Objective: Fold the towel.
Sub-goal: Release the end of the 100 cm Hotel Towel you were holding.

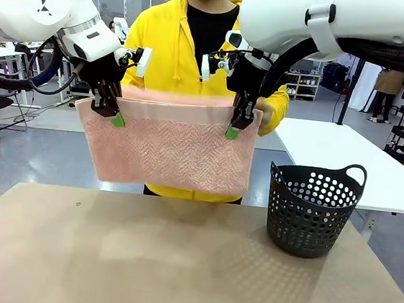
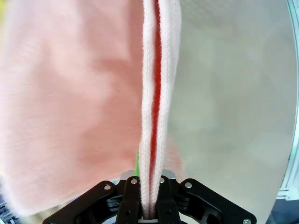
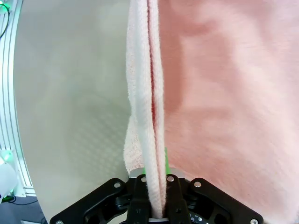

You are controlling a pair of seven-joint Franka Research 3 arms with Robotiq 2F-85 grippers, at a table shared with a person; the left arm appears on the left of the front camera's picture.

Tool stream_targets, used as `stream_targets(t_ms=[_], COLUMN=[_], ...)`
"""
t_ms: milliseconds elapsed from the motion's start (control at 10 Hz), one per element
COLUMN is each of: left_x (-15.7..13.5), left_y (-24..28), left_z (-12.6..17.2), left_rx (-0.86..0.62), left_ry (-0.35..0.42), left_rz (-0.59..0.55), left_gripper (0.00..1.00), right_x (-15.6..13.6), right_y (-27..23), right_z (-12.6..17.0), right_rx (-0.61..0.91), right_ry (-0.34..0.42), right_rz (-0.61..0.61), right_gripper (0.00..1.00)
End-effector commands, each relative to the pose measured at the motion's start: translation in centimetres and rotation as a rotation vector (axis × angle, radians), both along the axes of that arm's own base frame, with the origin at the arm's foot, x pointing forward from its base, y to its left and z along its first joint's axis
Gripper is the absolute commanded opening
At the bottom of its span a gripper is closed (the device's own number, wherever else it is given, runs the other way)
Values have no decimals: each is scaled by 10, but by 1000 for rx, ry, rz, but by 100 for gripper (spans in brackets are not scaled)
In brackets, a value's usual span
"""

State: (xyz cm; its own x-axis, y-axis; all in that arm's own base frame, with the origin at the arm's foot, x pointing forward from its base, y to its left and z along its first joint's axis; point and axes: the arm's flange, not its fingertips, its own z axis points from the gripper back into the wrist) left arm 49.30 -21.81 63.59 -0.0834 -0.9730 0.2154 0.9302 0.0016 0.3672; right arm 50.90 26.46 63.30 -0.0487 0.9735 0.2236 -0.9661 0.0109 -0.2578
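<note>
- Hanging in the upper middle of the front view, the towel [image 1: 170, 148] spans both grippers. Its long axis runs left to right and its broad face is toward the camera.
- The left gripper [image 1: 117, 117] is clamped on the upper left corner and the right gripper [image 1: 233, 129] on the upper right corner, green pads pointing down.
- Both wrist views show the jaws pinched on a doubled edge, two layers rising from between the fingers.
- The two grips sit at about the same height, so the top edge is near level and neither arm is nearer the cloth.
- The lower edge hangs free above the far edge of the table [image 1: 175, 264], apart from it. The bare top toward the bottom of the frame looks like the open room for laying down.
- The basket [image 1: 313, 210] stands at the right, below and beside the right corner, apart from the cloth. Drifting right would likely crowd its handle.
- The person [image 1: 159, 38] stands just behind, a hand by the upper right corner. Whether it touches the cloth I cannot tell.
</note>
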Motion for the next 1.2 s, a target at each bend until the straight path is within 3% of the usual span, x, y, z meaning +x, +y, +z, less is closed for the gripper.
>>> stream_targets(t_ms=[0,1100], left_x=[0,0], left_y=[1,1], left_z=[2,2], left_rx=[0,0], left_ry=[-3,-3], left_rz=[-3,-3], left_gripper=[0,0], right_x=[0,0], right_y=[-2,-2], right_z=[1,1], right_rx=[-9,-9], right_ry=[-4,-4], right_rz=[0,0], right_gripper=[0,0])
